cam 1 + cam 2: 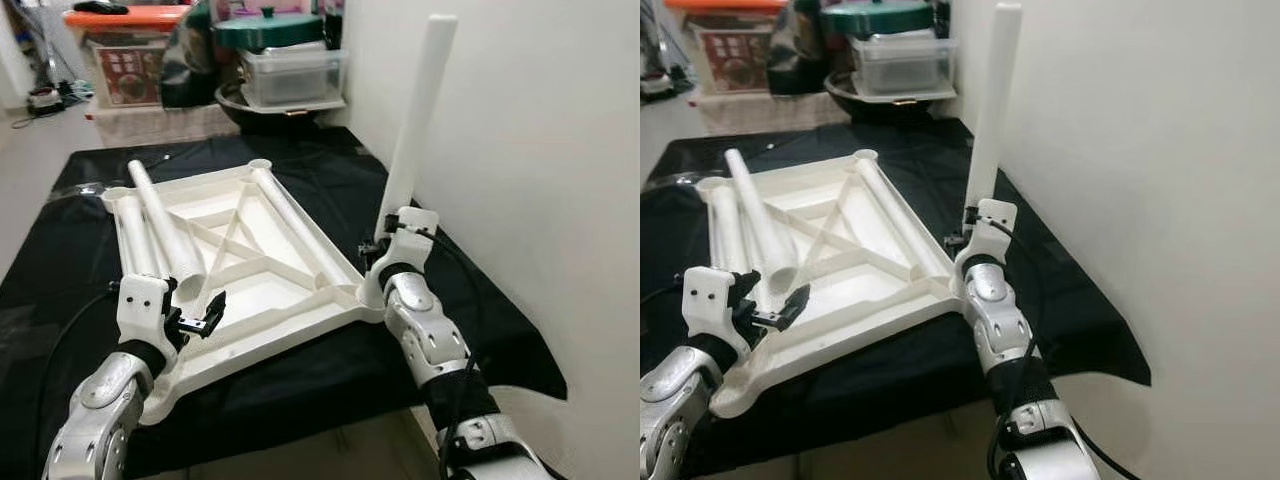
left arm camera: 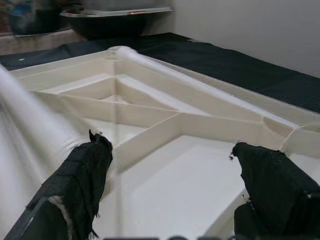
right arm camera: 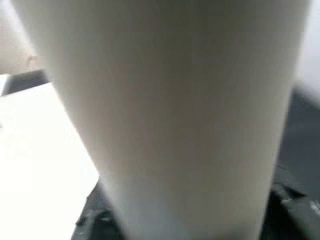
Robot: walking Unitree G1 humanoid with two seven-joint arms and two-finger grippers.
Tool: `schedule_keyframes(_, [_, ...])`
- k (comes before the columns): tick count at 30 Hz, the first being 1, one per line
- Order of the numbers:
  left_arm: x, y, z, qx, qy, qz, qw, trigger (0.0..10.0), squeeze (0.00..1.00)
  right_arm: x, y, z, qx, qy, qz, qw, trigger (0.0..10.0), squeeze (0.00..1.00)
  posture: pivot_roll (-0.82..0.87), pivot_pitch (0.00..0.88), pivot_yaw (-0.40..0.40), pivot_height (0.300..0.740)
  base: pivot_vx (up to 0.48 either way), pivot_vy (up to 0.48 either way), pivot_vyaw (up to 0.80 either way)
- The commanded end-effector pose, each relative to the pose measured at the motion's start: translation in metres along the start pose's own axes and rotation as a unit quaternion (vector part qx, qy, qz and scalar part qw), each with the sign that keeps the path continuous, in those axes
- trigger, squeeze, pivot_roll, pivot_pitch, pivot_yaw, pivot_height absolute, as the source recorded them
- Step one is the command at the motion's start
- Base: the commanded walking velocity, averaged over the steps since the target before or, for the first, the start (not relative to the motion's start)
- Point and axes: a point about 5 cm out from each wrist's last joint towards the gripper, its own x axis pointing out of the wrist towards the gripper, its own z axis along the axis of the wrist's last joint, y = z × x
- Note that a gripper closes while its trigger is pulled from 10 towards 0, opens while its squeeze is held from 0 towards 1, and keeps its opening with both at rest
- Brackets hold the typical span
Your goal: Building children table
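At the 7 o'clock edge of the head view, the left gripper (image 1: 205, 318) hovers over the near-left part of the upturned white tabletop (image 1: 290, 290), which lies underside-up on the black-draped worktop (image 1: 480, 330); its jaws stand wide apart with nothing between them, the fingers (image 2: 82, 175) framing the ribbed underside in the left wrist view. Just ahead of these jaws, toward 12 o'clock, three loose legs lie flat on the tabletop — two along its left rail, the upper one (image 1: 165, 225) with its open end nearest the left gripper, and a third (image 1: 295, 220) along the right rail. Their long axes run roughly from 11 to 5 o'clock. Moving right, the right gripper (image 1: 385, 250) holds the fourth leg (image 1: 418, 110) near its lower end, jaws closed around it. This leg stands near-upright, tilted slightly toward 1 o'clock, over the black cloth beyond the tabletop's right edge, not yet above the near-right corner socket (image 1: 368, 293). The governing relation is vertical: leg axis against socket axis. Judged from this pose, the leg needs straightening before it is pressed down, since a tilted entry could bind. The right arm is the nearer one for that corner.
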Motion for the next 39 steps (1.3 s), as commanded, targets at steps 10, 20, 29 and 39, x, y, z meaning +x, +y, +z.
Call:
schedule_keyframes(10, [0.002,0.002,0.000,0.005,0.000,-0.004,1.000,10.0,0.00,-0.053,0.067,0.012,-0.042,-0.041,0.513,0.857,10.0,0.00,0.06,0.000,-0.070,0.740,0.000,0.000,0.00])
schedule_keyframes(20, [-0.002,0.002,-0.004,0.004,0.007,0.005,1.000,10.0,0.00,-0.020,0.057,-0.012,-0.058,0.007,0.342,0.938,0.0,0.00,0.06,0.000,-0.062,0.740,0.000,0.000,0.00])
schedule_keyframes(29, [-0.001,0.002,-0.004,0.008,0.008,0.003,1.000,10.0,0.00,0.008,0.005,-0.029,-0.007,0.084,0.024,0.996,0.0,0.00,0.06,0.000,-0.052,0.740,0.000,0.000,0.00])
schedule_keyframes(39, [0.001,-0.001,-0.001,0.004,0.003,-0.011,1.000,10.0,0.00,-0.013,0.023,0.009,-0.023,-0.038,0.156,0.987,10.0,1.00,0.04,0.000,-0.045,0.740,0.000,0.000,0.00])
